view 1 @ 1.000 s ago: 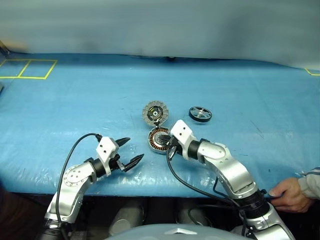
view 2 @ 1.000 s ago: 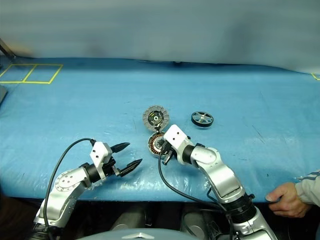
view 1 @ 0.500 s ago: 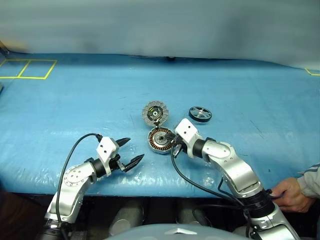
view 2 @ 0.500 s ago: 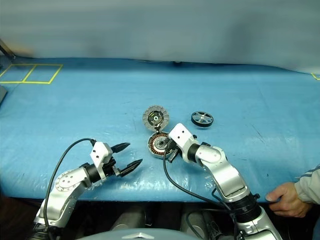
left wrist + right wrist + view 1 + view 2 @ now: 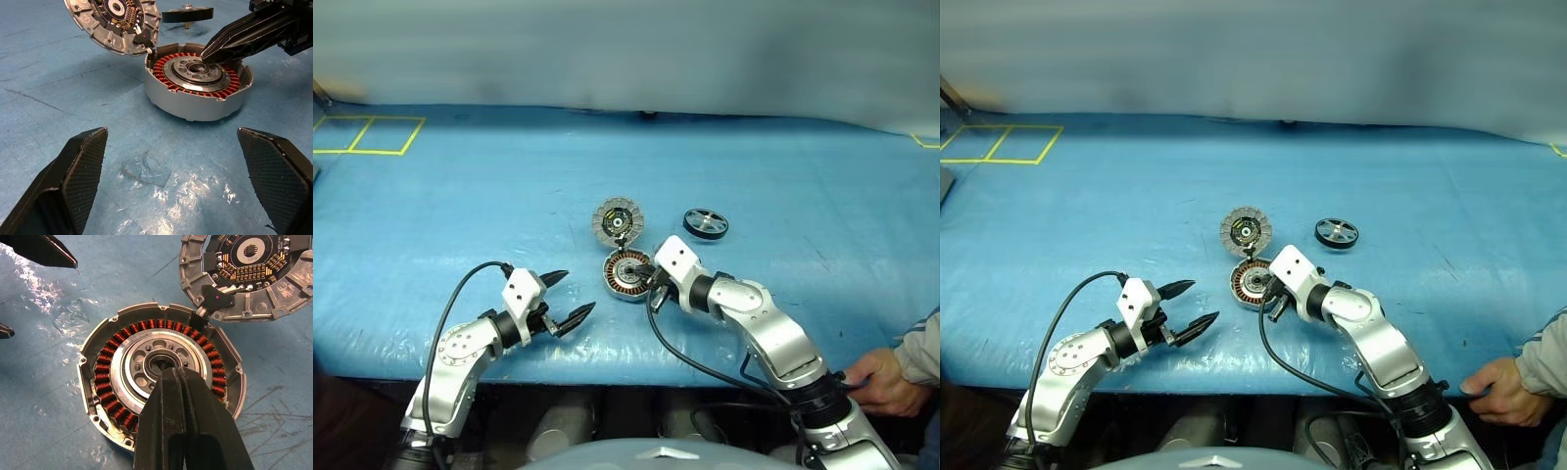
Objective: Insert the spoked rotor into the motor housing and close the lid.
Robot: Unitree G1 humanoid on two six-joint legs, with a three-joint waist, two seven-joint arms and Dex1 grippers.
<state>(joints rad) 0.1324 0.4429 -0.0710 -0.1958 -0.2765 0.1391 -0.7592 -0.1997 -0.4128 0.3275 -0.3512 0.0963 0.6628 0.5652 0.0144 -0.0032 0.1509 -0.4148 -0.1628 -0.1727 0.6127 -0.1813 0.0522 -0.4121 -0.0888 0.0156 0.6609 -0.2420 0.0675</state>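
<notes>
1. Blue sheeting [image 5: 460, 196] covers the work surface; yellow tape lines [image 5: 367, 134] mark rectangles at its far left corner, and a grey wall stands behind.
2. The motor housing [image 5: 161, 372] sits open near the middle of the sheet, its ring of copper-brown windings around a silver hub exposed.
3. The lid [image 5: 249, 269] stands tilted just beyond the housing, joined at the edge, inner face up: segmented grey rim, dark centre with rows of gold contacts and a square chip. Any print on that board is too small to read; no brand or label can be made out.
4. The spoked rotor [image 5: 705, 222] rests on the sheet beside the lid on the robot's right, apart from the housing.
5. The right gripper [image 5: 172, 374] has its two black fingers pressed together, holding nothing; the tips are over the housing's central hub bore, and contact appears likely but cannot be confirmed.
6. The left gripper [image 5: 566, 299] hovers near the front edge, left of the housing and apart from it, fingers spread wide and empty.
7. A person's hand [image 5: 881, 380] rests at the front right edge of the table.
</notes>
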